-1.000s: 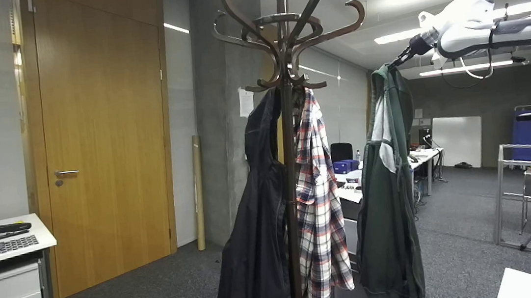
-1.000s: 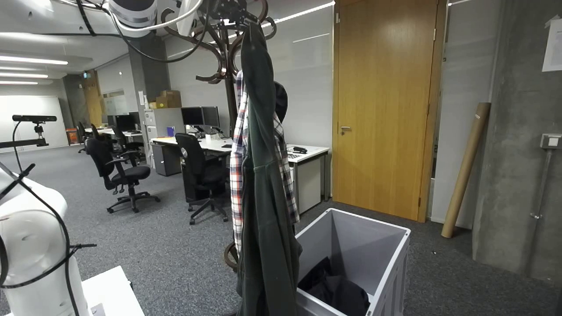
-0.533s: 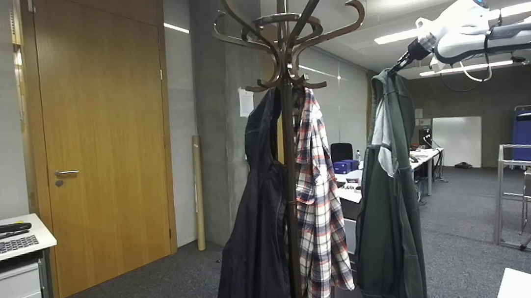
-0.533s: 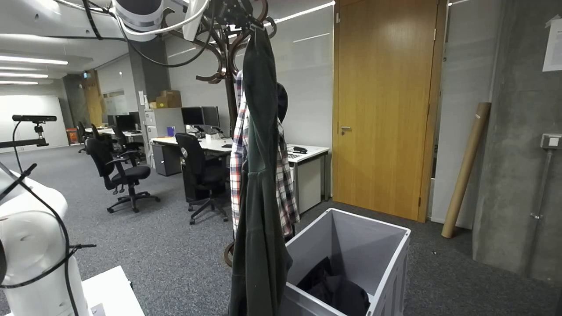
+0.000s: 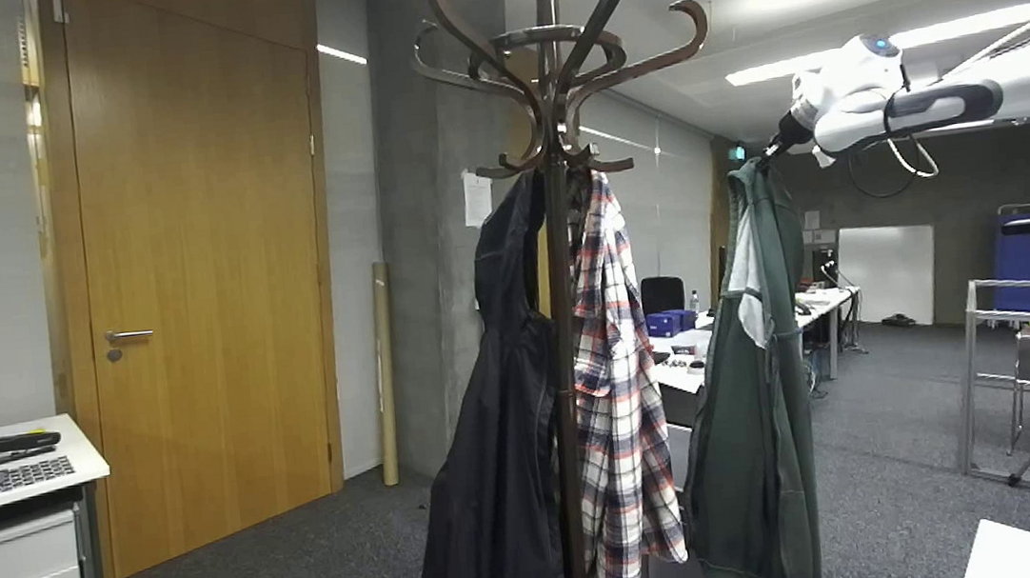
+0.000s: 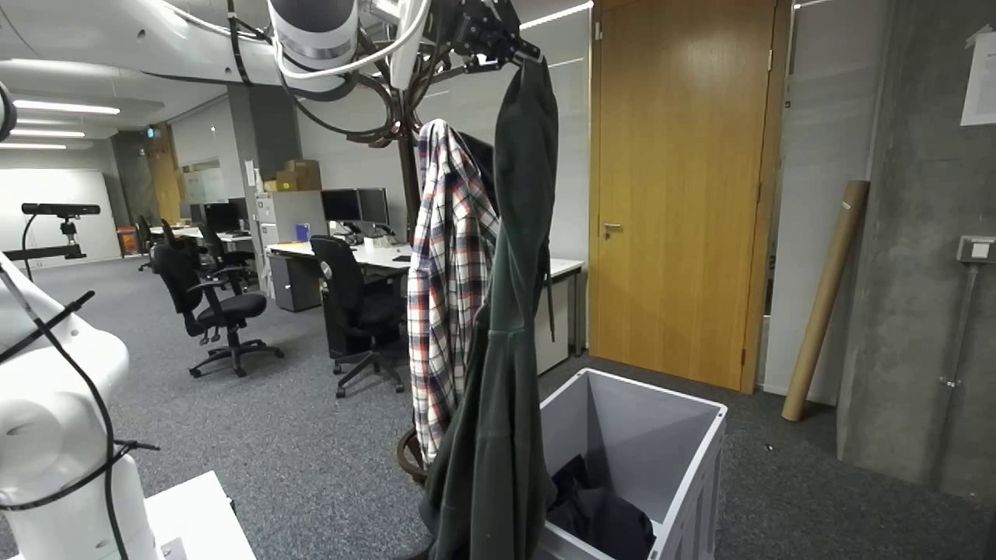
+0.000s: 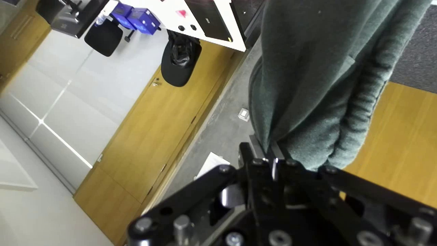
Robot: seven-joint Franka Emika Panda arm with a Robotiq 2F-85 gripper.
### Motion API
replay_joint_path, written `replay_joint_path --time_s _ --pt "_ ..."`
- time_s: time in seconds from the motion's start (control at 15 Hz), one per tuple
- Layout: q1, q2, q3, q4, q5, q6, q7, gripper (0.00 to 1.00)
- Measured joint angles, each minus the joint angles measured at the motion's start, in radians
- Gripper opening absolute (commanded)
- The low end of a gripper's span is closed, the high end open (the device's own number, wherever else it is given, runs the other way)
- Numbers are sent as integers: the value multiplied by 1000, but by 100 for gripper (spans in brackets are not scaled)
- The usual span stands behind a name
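Green jacket (image 7: 317, 75) hangs from our claw (image 7: 267, 152) — we see it clamped tight on a pinch of cloth, the garment's bulk at one o'clock from the grip in the wrist view — six o'clock in both exterior views

A brown tube (image 6: 825, 302) leans near the closed wooden door (image 6: 678, 210).

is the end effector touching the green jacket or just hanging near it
Touching. The wrist view shows the end effector with its jaws closed on a gathered fold of the green jacket.
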Motion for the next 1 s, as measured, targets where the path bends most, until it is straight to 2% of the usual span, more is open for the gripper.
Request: replay_joint_path --time_s 0.33,0.8,0.87,1.0 --pt "-12 97 2 50 -38 3 92 1" --pt "-3 146 7 51 -39 3 124 1" --pt "-1 152 7 51 -39 3 126 5" --pt "0 163 7 50 -39 3 127 5"
